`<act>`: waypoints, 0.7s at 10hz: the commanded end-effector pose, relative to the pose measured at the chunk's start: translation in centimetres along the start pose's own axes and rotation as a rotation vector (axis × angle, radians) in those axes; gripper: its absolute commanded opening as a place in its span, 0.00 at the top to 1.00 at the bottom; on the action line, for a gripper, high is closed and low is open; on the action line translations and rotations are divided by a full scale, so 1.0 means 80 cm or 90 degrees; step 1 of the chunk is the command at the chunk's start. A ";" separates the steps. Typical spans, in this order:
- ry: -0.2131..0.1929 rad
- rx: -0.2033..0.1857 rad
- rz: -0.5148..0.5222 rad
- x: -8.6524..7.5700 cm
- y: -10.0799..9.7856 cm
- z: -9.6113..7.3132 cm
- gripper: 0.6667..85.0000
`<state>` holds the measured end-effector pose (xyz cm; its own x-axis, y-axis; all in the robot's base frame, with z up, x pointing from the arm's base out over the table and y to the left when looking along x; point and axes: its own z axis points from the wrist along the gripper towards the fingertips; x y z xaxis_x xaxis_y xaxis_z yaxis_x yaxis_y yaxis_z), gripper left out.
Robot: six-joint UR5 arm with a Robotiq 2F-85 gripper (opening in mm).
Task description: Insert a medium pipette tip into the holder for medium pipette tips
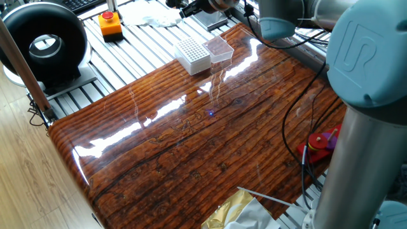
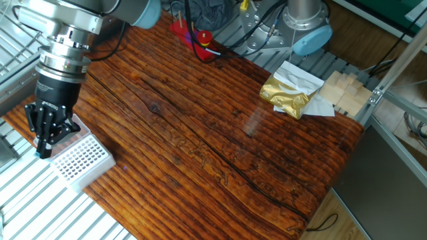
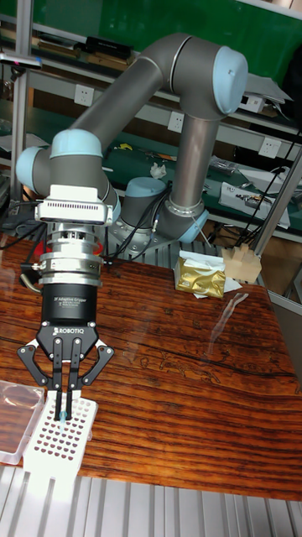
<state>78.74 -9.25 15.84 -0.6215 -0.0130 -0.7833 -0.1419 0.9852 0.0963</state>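
The holder for medium pipette tips (image 3: 49, 450) is a white block with a grid of holes at the near left corner of the wooden table. It also shows in the fixed views (image 2: 83, 160) (image 1: 193, 56). My gripper (image 3: 65, 408) hangs tilted just above the holder's far edge, fingers shut. A thin bluish medium pipette tip (image 3: 63, 419) pokes down from between them, its point in the air, clear of the hole grid. From the other side my gripper (image 2: 44, 151) stands over the holder's left end. The first fixed view cuts off most of my gripper at the top edge.
A clear plastic box (image 3: 15, 409) (image 1: 220, 48) lies right beside the holder. A gold foil bag (image 2: 287, 93) and wooden blocks (image 2: 343, 90) sit at the table's far side. A red tool (image 2: 193, 37) with cables lies by the arm's base. An orange stop button (image 1: 110, 24) stands off the table.
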 end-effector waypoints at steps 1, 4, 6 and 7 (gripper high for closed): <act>0.004 0.006 0.007 0.017 -0.009 -0.002 1.00; 0.014 0.010 0.010 0.027 -0.009 -0.002 1.00; 0.014 0.010 0.016 0.030 -0.006 -0.001 1.00; 0.013 0.010 0.020 0.032 -0.004 0.000 1.00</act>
<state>77.40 -9.49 14.02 -0.6413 -0.0081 -0.7673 -0.1272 0.9872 0.0959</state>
